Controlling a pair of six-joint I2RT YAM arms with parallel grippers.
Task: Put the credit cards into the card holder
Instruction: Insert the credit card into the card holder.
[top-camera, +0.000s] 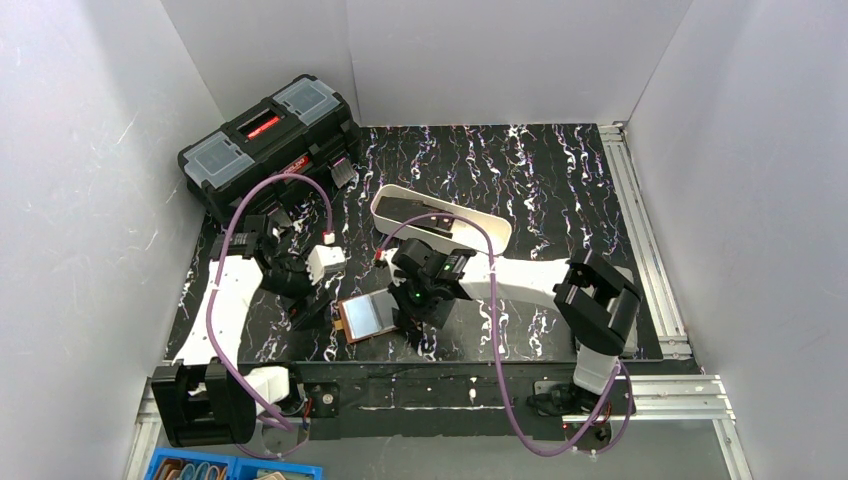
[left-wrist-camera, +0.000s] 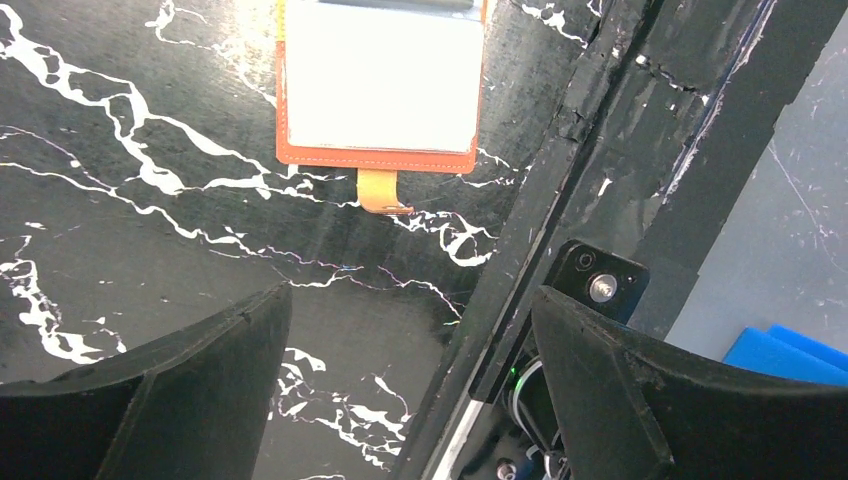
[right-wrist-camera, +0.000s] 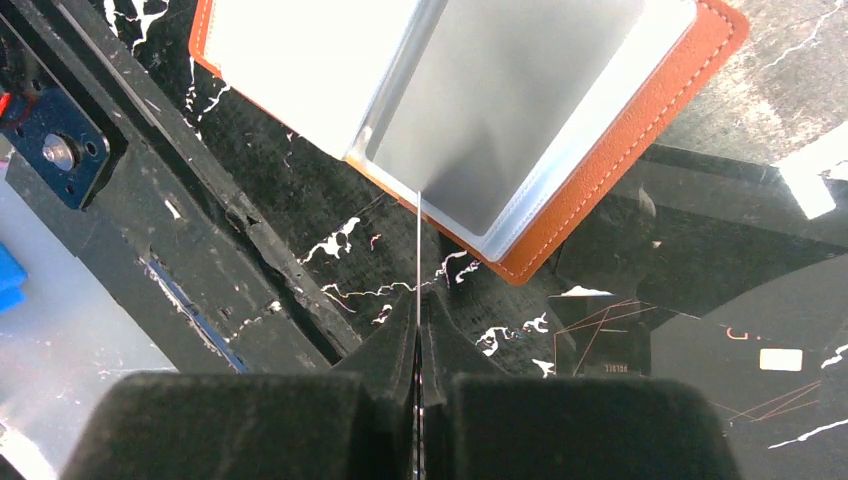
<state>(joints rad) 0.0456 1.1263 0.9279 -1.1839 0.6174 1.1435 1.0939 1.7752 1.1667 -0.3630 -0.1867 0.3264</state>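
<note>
The right gripper (right-wrist-camera: 418, 330) is clamped on a credit card (right-wrist-camera: 417, 250) held edge-on at the open card holder (right-wrist-camera: 470, 110), which lies by the near edge of the table (top-camera: 560, 190), and with the left gripper (left-wrist-camera: 410, 295) gaping empty just off the snap tab (left-wrist-camera: 383, 192), a push could skid the unpinned holder rather than seat the card.

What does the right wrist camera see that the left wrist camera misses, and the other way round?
Right wrist only: the right gripper shut on a thin flat piece seen edge-on, perhaps a card, and a dark grey card lying flat. Left wrist only: the left gripper wide open, and a brown snap strap. Both: the open brown leather wallet on the black marbled table.
</note>
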